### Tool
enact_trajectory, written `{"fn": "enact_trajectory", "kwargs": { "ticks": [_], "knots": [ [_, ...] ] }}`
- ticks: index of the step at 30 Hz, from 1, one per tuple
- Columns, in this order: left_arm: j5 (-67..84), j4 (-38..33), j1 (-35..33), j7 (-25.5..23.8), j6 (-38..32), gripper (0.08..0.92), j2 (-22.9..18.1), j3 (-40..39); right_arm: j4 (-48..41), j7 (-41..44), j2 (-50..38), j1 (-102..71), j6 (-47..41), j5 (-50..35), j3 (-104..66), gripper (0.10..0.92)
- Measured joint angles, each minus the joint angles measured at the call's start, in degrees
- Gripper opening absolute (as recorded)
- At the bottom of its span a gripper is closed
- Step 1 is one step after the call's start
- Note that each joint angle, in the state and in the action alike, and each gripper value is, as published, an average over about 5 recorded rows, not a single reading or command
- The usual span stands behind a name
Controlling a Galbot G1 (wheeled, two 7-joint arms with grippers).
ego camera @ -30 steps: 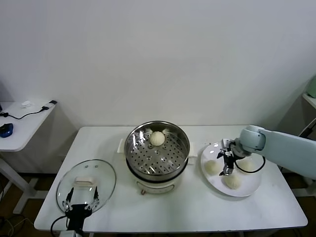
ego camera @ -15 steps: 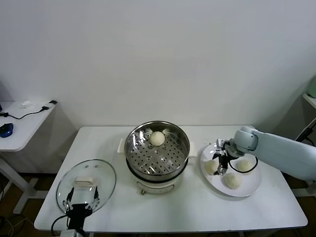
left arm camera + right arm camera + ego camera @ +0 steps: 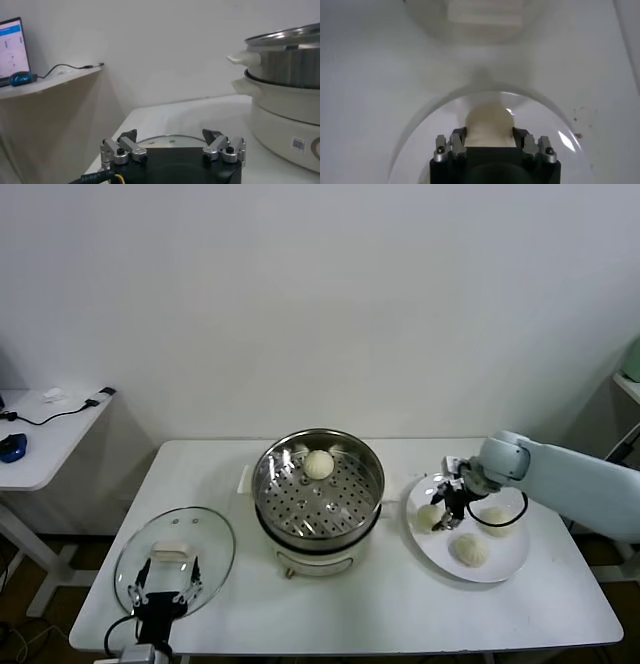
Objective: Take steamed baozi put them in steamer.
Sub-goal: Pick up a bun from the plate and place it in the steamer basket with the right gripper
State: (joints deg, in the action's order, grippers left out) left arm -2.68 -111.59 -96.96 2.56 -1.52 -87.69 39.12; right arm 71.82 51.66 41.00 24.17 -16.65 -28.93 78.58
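Buns wait on the plate (image 3: 505, 566) at the table's right end. Your right gripper (image 3: 489, 136) pinches one baozi (image 3: 489, 124) there. Lift gently, then carry it to the steamer (image 3: 318, 484). Left gripper (image 3: 172, 146) rests spread by the lid (image 3: 205, 536).

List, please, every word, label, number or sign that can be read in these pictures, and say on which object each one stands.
No text can be read in any view.
Small sticker on the white base of the steamer: print too small to read.
Laptop screen on the side desk: blue lines, too blurred to read.
Glass lid, plate, steamed baozi: no marking visible.
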Motion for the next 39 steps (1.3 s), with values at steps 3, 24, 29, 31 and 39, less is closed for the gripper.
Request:
{"fn": "enact_trajectory", "kwargs": {
  "ticks": [3, 24, 29, 31, 39],
  "knots": [
    [0.0, -0.3, 0.0, -0.1, 0.1, 0.823, 0.1, -0.2, -0.2, 2.5, 1.0, 6.7, 1.3, -1.9, 3.1, 0.631],
    [-0.1, -2.7, -1.1, -0.4, 0.0, 0.823, 0.4, -1.3, 11.8, -5.4, 22.7, 29.3, -8.1, -26.7, 12.6, 0.636],
    [-0.1, -3.1, -1.4, -0.4, -0.1, 0.823, 0.3, -1.3, 11.4, -9.9, 28.2, 27.0, -11.3, -28.0, 13.4, 0.634],
    [-0.1, -3.1, -1.4, -0.3, -0.1, 0.823, 0.2, -1.3, 10.6, -11.3, 30.0, 25.8, -12.2, -28.1, 13.6, 0.635],
    [-0.2, -2.9, -1.2, -0.3, 0.0, 0.823, -0.1, -1.2, 6.6, -15.3, 35.6, 20.8, -14.6, -27.8, 14.3, 0.636]
  ]
}}
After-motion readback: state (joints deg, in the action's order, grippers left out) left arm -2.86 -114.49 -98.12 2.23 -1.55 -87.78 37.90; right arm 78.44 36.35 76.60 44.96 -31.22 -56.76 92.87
